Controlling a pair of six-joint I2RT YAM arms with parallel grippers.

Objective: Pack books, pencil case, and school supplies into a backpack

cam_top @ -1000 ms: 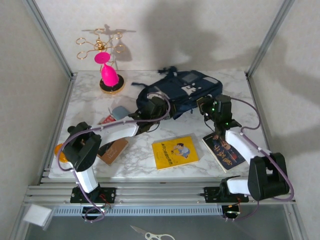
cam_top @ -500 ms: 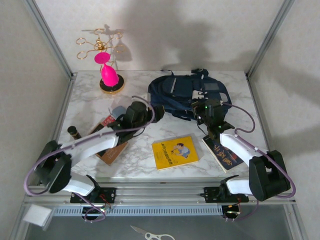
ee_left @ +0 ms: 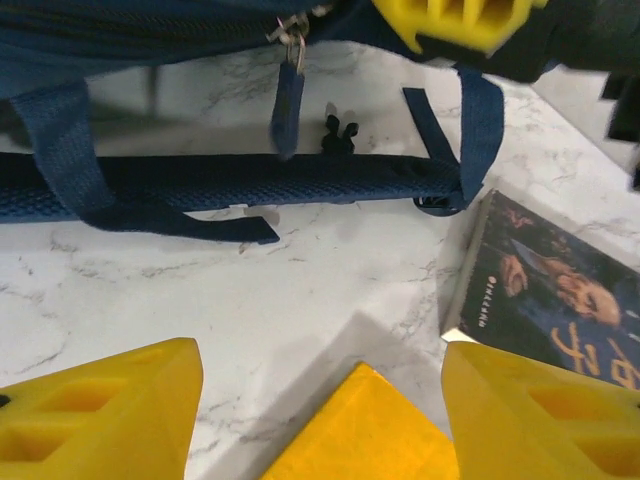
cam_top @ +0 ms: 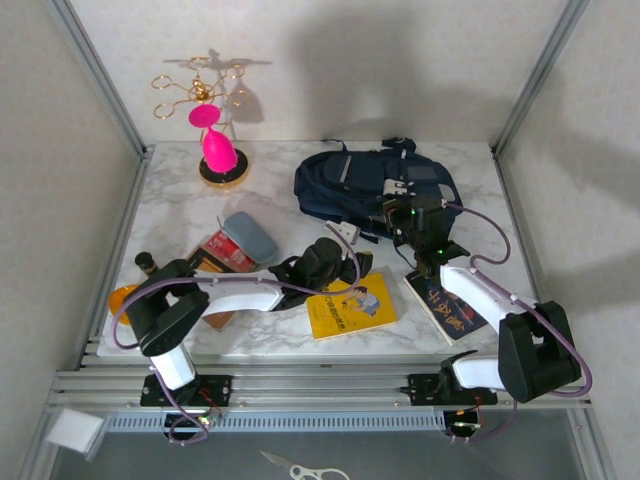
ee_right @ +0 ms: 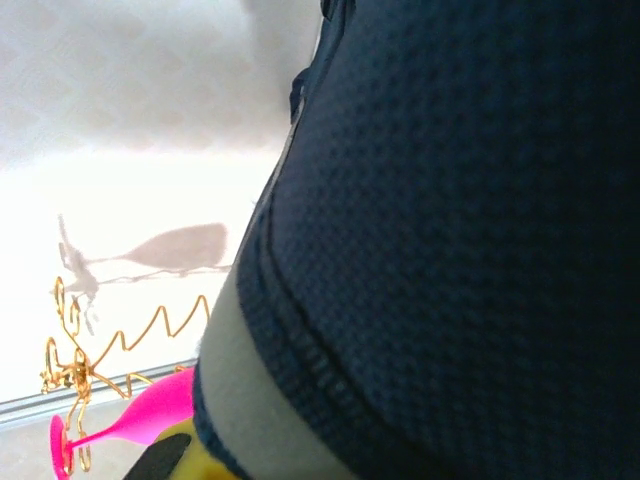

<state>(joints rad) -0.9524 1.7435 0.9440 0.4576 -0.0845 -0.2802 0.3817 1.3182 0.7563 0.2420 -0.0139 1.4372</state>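
Back from the backpack (cam_top: pixel 352 186), my left gripper (ee_left: pixel 318 372) hovers, jaws apart, over a corner of the yellow book (ee_left: pixel 362 435); I must straddle its edge squarely

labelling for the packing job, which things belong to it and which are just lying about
Job: navy fabric backpack, yellow paperback, dark-covered paperback, grey-blue soft pouch, flat red box.
Lying about: pink goblet, gold wire stand, metal scissors, orange rounded piece.
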